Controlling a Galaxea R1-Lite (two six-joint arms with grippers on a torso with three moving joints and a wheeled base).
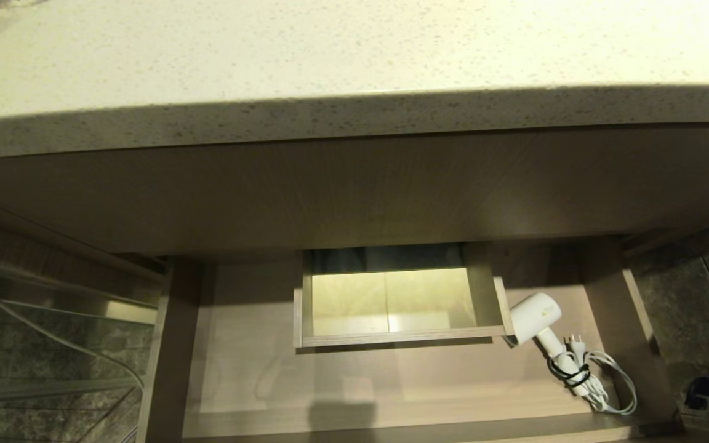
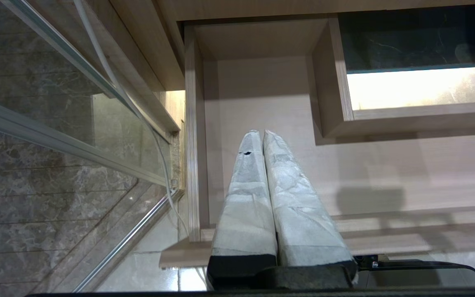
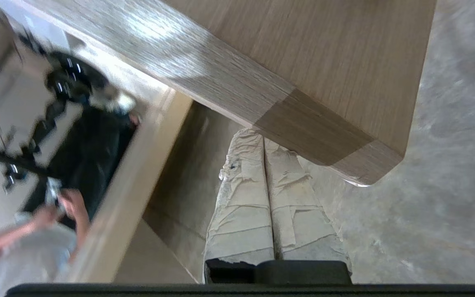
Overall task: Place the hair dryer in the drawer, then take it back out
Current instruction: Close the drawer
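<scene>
Hair dryer in drawer, right

Pale tape-wrapped jaws, black bases
</scene>
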